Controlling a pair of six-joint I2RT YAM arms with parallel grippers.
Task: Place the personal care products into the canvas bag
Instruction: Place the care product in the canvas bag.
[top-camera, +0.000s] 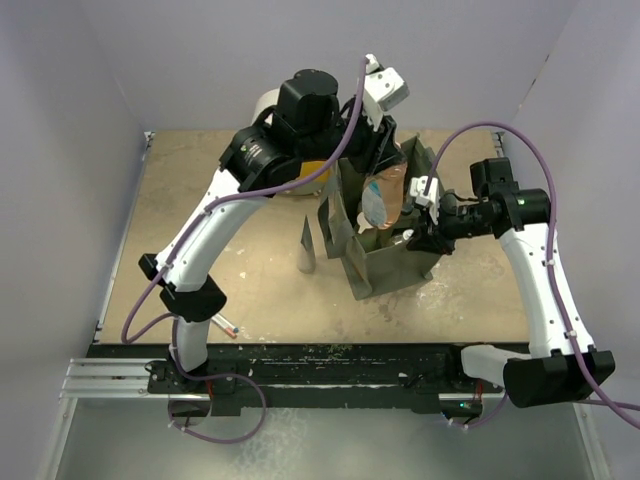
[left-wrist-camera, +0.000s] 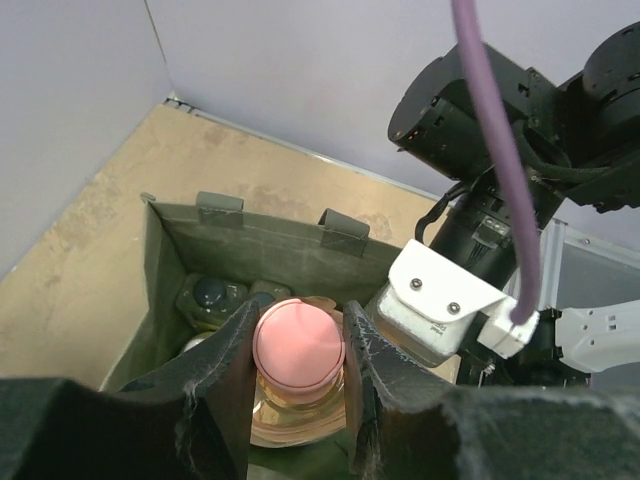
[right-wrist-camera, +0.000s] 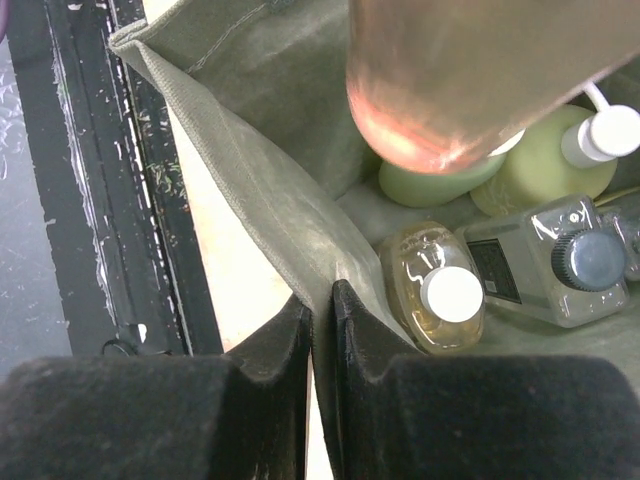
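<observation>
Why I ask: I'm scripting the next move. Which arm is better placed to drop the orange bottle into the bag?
Left. The left gripper is shut on the orange pink-capped bottle at the mouth of the canvas bag. The right gripper is pinching the bag's wall, holding it open.

Olive-green canvas bag upright and open right of the tabletop's middle. Hanging in its mouth, orange bottle, pink cap up. Crowded at the bag's bottom: clear square bottle with black cap, yellowish white-capped bottle, pale green pump bottle, second green bottle partly hidden. Slim grey bottle standing alone on the tabletop just left of the bag.
</observation>
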